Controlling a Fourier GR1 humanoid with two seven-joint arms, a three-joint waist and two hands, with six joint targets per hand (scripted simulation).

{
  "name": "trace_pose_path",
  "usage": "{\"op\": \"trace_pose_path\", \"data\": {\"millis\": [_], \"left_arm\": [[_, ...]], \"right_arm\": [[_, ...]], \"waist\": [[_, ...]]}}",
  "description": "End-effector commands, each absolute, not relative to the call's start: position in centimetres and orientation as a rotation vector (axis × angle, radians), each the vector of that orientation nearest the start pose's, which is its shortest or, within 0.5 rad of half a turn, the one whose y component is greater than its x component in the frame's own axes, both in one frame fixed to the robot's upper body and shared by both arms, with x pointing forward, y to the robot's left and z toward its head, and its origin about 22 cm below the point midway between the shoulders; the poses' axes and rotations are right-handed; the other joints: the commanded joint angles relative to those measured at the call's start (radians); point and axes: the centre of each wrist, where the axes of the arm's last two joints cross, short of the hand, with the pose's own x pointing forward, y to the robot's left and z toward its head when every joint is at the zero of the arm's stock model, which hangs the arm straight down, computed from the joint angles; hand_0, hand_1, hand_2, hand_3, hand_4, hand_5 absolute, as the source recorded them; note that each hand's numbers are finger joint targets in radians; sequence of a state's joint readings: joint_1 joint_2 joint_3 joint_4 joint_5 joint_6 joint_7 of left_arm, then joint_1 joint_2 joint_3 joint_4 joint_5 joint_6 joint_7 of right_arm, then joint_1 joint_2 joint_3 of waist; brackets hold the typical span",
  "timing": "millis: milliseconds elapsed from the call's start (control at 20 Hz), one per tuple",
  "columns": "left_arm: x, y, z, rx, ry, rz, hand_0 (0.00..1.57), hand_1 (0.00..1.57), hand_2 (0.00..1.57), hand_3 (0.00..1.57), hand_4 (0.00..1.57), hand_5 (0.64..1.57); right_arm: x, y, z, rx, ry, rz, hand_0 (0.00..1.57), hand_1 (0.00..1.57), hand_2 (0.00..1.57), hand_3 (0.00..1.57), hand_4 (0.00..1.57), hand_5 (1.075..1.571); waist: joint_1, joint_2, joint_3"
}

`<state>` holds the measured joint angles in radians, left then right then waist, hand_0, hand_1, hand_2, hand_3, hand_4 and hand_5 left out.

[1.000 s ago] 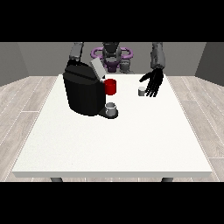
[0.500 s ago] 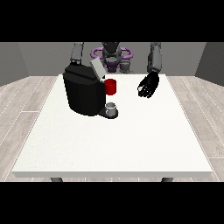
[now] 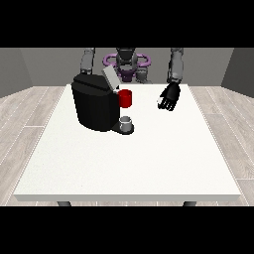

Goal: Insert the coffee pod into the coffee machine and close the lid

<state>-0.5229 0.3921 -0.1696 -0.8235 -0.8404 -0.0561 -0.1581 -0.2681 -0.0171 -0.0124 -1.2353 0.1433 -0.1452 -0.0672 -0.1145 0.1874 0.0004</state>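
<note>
The black coffee machine (image 3: pixel 95 104) stands on the left half of the white table (image 3: pixel 129 163), with its grey lid (image 3: pixel 110 77) tilted open. A red part (image 3: pixel 126 98) shows at its front, above a small grey cup (image 3: pixel 126 123) on the drip tray. The hand at the view's right (image 3: pixel 169 96) hangs to the right of the machine with its fingers curled round the small white coffee pod (image 3: pixel 159 101), of which only a sliver shows. I cannot tell whether the pod is off the table. The other arm (image 3: pixel 88 60) runs down behind the machine, which hides its hand.
The robot's torso with a purple ring (image 3: pixel 126 62) sits behind the table's far edge. Wooden floor surrounds the table. The table's front edge runs near the bottom of the view.
The hand at the view's right had spread fingers beside the pod on the table. Its fingers have now curled round the pod, and the hand has shifted slightly towards the machine.
</note>
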Motion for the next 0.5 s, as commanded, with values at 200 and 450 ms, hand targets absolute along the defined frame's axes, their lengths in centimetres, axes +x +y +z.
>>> {"op": "trace_pose_path", "data": {"millis": [200, 450], "left_arm": [[35.6, 28.3, -2.2, 0.683, -1.189, -1.336, 1.04, 1.04, 1.12, 1.01, 0.40, 1.571], [36.6, 26.7, -1.0, 0.585, -1.326, -1.260, 1.37, 1.37, 1.37, 1.30, 0.48, 1.571]], "right_arm": [[30.3, -21.0, -2.4, -0.262, -1.515, 0.142, 0.00, 0.00, 0.00, 0.00, 0.00, 1.571], [29.7, -21.1, -3.7, -0.274, -1.481, 0.105, 0.00, 0.00, 0.00, 0.00, 0.00, 1.571]], "waist": [[0.010, -0.023, -0.0006], [0.030, -0.056, -0.0004]]}}
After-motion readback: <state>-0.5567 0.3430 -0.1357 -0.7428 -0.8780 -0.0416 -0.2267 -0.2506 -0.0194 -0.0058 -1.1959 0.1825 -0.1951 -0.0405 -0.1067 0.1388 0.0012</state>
